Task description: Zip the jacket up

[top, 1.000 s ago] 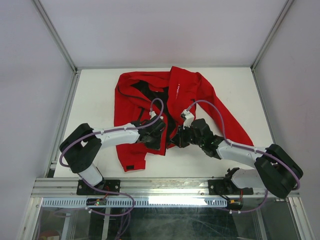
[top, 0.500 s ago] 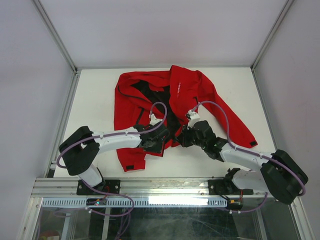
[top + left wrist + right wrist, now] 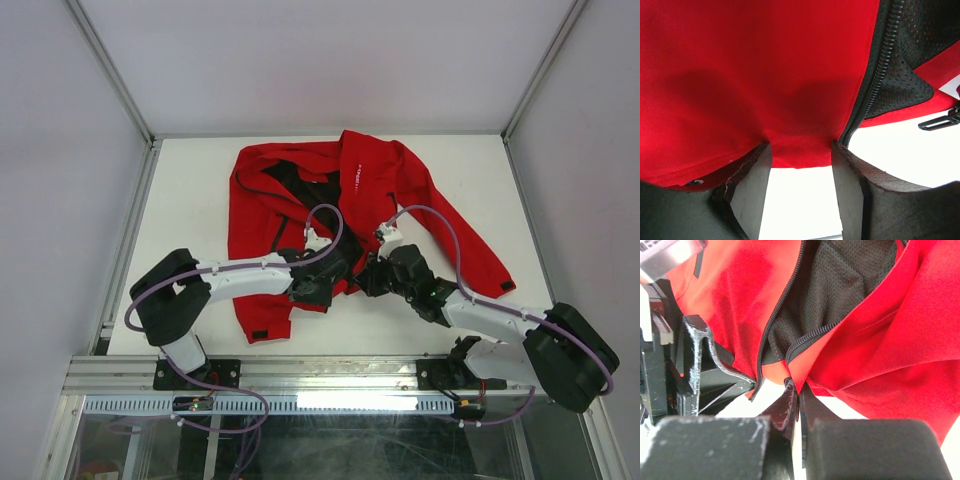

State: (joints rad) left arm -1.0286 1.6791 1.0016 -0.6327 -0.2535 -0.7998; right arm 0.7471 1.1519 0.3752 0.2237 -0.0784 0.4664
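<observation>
The red jacket lies open on the white table, black lining showing down its middle. My left gripper is open, its jaws straddling the hem of the jacket's left front panel beside the dark zipper teeth. My right gripper is shut on the bottom corner of the right front panel, at the end of its zipper track. In the right wrist view the left gripper stands close to the left of that corner. Both zipper edges are apart.
A black cuff tab marks the near sleeve at the left, another at the right. Metal frame rails border the table. Purple cables loop over both arms above the jacket.
The left gripper has hardly moved along the hem. The right gripper has shifted slightly right and forward with the jacket corner.
</observation>
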